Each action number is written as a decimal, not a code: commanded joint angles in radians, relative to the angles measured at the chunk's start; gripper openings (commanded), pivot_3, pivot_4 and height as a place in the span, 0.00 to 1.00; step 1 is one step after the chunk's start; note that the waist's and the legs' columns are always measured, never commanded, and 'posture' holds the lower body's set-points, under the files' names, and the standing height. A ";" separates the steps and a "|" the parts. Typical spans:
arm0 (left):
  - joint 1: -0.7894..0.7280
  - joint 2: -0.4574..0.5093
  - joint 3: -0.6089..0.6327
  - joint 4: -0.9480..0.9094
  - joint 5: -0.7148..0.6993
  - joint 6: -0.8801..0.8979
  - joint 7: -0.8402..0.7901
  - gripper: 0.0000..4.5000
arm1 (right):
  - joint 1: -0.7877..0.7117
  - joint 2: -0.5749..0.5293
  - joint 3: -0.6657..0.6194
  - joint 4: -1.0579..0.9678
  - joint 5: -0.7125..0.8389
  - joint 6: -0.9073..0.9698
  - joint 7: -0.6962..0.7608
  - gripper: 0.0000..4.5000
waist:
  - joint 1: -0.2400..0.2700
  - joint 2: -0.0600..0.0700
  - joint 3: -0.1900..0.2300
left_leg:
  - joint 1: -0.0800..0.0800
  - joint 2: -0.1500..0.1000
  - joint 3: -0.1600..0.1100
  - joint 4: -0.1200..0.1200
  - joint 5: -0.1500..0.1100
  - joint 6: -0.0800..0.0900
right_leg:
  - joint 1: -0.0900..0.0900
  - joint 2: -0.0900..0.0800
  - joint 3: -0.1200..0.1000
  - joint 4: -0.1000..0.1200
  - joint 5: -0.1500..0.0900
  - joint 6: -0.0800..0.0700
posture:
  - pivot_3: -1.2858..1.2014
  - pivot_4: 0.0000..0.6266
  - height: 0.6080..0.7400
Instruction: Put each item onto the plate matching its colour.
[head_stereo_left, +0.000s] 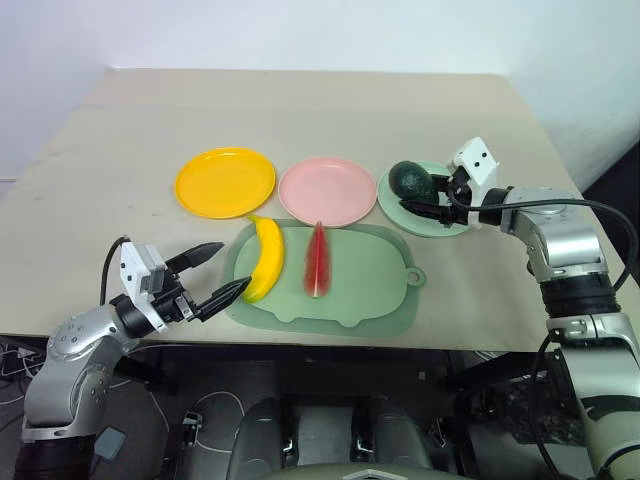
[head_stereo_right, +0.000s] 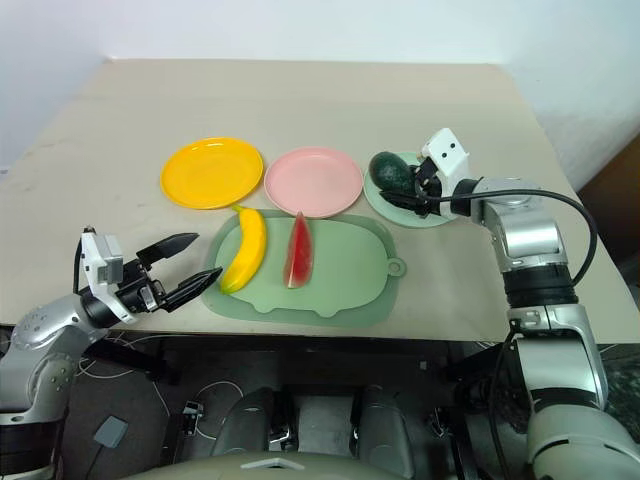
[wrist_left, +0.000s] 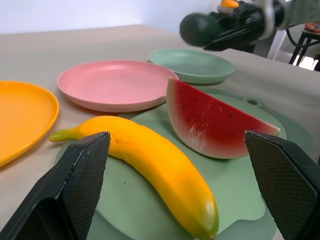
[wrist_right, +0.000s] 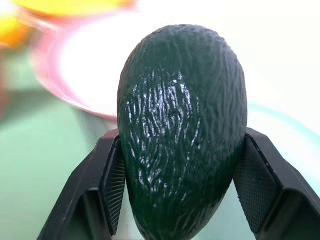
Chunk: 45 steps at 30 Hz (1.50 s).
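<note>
We see the right hand squeezing the dark avocado above the mint green plate. The left hand is wide open (holding nothing) near the banana. The banana and watermelon wedge lie on the pale green tray on the counter.

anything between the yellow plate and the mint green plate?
The round pink plastic plate lies between the yellow-orange plate and the mint green plate, all in one row in the left eye view.
</note>
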 joint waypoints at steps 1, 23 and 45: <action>-0.019 0.005 0.002 -0.003 0.007 -0.017 0.000 1.00 | -0.074 0.021 0.021 0.136 -0.088 -0.028 -0.111 0.59 | -0.001 0.000 0.000 | 0.000 0.000 0.000 0.000 0.000 0.000 | 0.000 0.000 0.000 0.000 0.000 0.000 | 0.52 0.24 0.66; -0.032 0.003 0.000 0.019 0.015 -0.025 -0.005 1.00 | 0.056 -0.019 -0.117 -0.640 0.274 0.684 -0.031 0.99 | -0.001 0.002 0.000 | 0.000 0.002 0.000 -0.001 0.000 0.000 | -0.002 0.000 0.001 0.001 0.000 0.000 | 0.52 0.24 0.66; -0.069 -0.029 -0.056 0.065 0.037 -0.047 -0.011 1.00 | -0.043 0.422 -0.079 -0.609 0.529 1.209 -0.549 0.99 | -0.002 0.001 0.000 | -0.002 0.001 0.000 -0.001 0.000 0.000 | -0.002 0.001 0.001 0.000 0.000 0.000 | 0.52 0.24 0.66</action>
